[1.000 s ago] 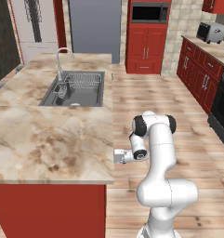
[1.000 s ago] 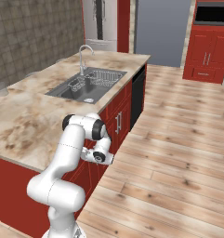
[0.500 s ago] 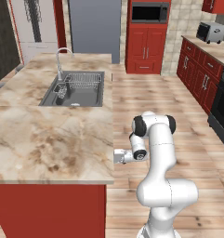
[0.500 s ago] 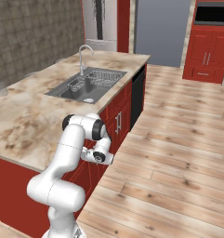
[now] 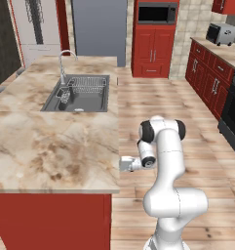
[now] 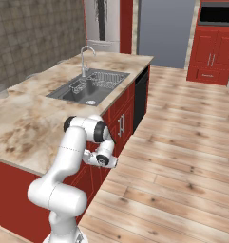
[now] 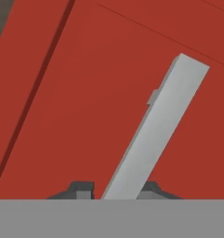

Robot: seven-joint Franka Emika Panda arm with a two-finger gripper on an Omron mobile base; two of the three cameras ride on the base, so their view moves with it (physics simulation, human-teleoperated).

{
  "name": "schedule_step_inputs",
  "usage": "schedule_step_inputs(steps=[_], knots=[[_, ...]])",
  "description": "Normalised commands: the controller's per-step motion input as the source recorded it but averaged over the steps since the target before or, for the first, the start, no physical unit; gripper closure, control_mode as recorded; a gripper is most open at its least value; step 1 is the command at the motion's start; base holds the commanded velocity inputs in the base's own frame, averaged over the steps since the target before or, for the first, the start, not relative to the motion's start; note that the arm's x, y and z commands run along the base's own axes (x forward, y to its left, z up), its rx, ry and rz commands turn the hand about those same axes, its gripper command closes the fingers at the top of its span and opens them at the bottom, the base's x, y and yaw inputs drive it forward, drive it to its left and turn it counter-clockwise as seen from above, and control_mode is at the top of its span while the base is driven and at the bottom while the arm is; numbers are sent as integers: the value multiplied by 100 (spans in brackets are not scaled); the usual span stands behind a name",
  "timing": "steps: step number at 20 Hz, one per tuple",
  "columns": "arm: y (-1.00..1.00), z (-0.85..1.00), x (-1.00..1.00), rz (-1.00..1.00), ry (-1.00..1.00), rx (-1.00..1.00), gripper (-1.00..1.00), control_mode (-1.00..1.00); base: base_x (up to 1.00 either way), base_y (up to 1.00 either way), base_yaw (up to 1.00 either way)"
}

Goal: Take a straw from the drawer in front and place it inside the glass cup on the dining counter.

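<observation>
- Standing in the same place as a second ago, the long beige-and-brown marble worktop (image 5: 50,146) with the steel sink (image 5: 82,95) has not shifted in either base view, so the base did not drive.
- The white arm (image 5: 167,161) keeps the same bent pose, with its hand low at the red side of the worktop, just under the edge.
- The wide red drawer front (image 7: 85,93) faces the hand view from very near, and I judge the drawer is not yet pulled out.
- The flat grey metal handle bar (image 7: 164,116) crosses this panel at a slant and runs down between the two finger tips.
- The claw (image 7: 118,191) is what has changed: its jaws have come together and are now clenched on this handle bar, one dark tip at each side of it.
- The small clear glass cup (image 6: 1,90) seems to stand at the far edge of the worktop, well apart from the arm, but it is too small to be sure.
- The thin pale straw I cannot see; I judge it lies inside the shut drawer.
- With the handle held, the next move is probably a straight pull outwards, and the risk is that the tips slip off the thin bar.
</observation>
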Motion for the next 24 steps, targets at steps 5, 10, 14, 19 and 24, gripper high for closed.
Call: schedule_step_inputs(steps=[5,10,14,19,24], knots=[[-44,0,-11,2,0,0,100,-100,0,0,0],[-54,0,-17,1,0,0,100,-100,0,0,0],[-59,0,-18,0,0,0,100,-100,0,0,0],[-60,0,-16,0,0,0,100,-100,0,0,0],[-59,0,-15,0,0,0,100,-100,0,0,0]])
